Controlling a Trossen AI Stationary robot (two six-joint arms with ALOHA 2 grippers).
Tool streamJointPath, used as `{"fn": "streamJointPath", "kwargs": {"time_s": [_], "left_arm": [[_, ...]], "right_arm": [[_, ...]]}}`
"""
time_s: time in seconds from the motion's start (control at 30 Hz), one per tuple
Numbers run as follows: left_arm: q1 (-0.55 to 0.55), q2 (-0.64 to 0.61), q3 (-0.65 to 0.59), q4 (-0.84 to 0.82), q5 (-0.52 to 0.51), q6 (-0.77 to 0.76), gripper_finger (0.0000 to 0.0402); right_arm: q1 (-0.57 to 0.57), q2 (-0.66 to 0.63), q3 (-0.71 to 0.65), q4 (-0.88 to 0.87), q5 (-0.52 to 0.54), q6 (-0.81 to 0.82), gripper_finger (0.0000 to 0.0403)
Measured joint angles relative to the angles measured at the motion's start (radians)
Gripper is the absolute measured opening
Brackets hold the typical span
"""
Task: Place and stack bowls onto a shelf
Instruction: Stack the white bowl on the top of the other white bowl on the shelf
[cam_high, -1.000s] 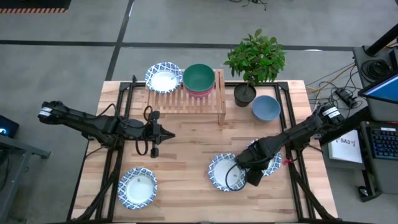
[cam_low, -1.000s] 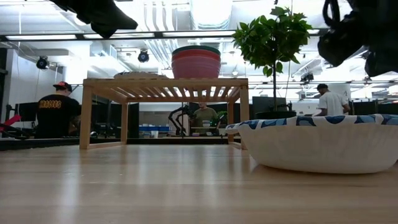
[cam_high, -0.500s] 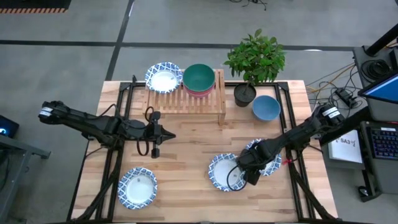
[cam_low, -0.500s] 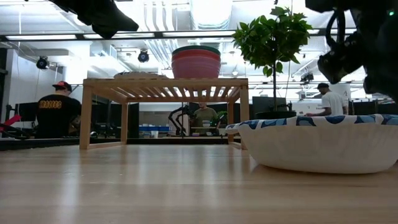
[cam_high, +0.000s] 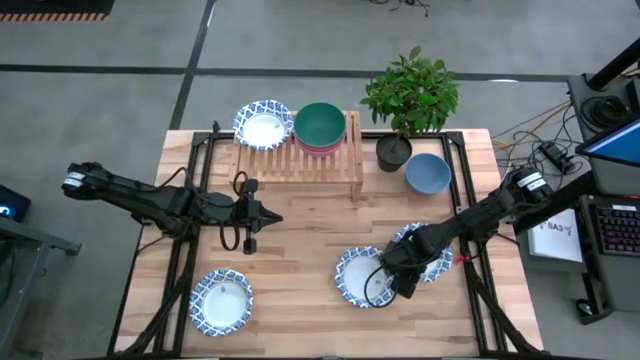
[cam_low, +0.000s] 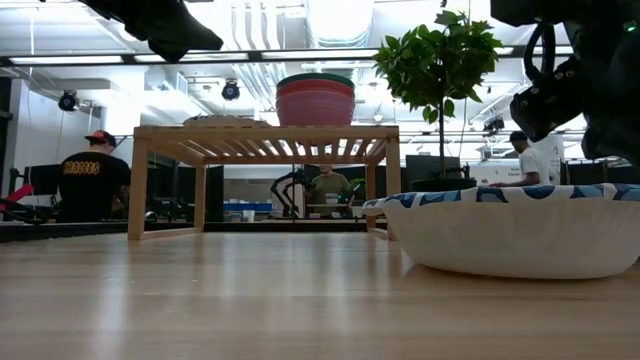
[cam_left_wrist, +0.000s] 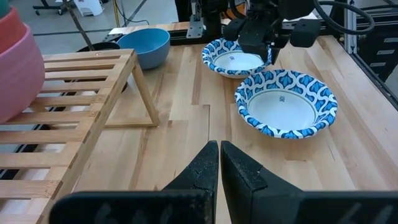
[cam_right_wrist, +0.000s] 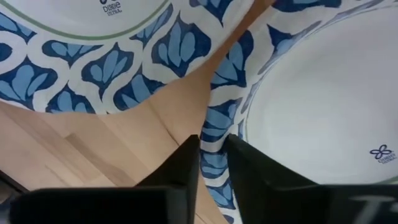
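Note:
Two white bowls with blue-patterned rims stand side by side on the table's near right: a left one (cam_high: 358, 277) and a right one (cam_high: 436, 262). My right gripper (cam_high: 398, 285) is down between them, shut on the right bowl (cam_right_wrist: 311, 93). My left gripper (cam_high: 270, 217) hangs shut above the table's middle and holds nothing. The shelf (cam_high: 300, 165) carries a patterned bowl (cam_high: 263, 124) and a green bowl (cam_high: 320, 124) stacked on pink and red ones. My right gripper pinches the right bowl's rim (cam_right_wrist: 216, 124) on the side facing the left bowl. One finger (cam_right_wrist: 249, 174) is inside the bowl and the other is outside, in the gap between the two bowls. The fingers come steeply from above. The bowl rests on the table.
A blue bowl (cam_high: 428, 173) and a potted plant (cam_high: 394, 150) stand at the far right, beside the shelf. Another patterned bowl (cam_high: 221, 300) sits near the front left. The left patterned bowl (cam_right_wrist: 93, 50) lies close beside my right gripper's outer finger.
My right gripper has sunk a little toward the two patterned bowls. The bowls have stayed where they were.

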Motion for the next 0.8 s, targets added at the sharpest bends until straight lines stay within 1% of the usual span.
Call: {"fn": "streamJointPath", "kwargs": {"time_s": [0.2, 0.33, 0.47, 0.53, 0.63, 0.8], "left_arm": [[0.0, 0.0, 0.0, 0.0, 0.0, 0.0, 0.0], [0.0, 0.0, 0.0, 0.0, 0.0, 0.0, 0.0], [0.0, 0.0, 0.0, 0.001, 0.0, 0.0, 0.0], [0.0, 0.0, 0.0, 0.003, 0.0, 0.005, 0.0], [0.0, 0.0, 0.0, 0.027, 0.0, 0.017, 0.0], [0.0, -0.013, 0.0, 0.06, 0.0, 0.035, 0.0]], "right_arm": [[0.0, -0.004, 0.0, 0.005, 0.0, -0.001, 0.0025], [0.0, -0.008, 0.012, 0.007, -0.008, -0.009, 0.0012], [0.0, -0.008, 0.039, 0.0, -0.009, -0.023, 0.001], [0.0, -0.008, 0.063, -0.043, -0.009, -0.034, 0.0009], [0.0, -0.008, 0.122, -0.157, -0.008, -0.057, 0.0009], [-0.001, -0.008, 0.277, -0.361, 0.01, -0.105, 0.0009]]}}
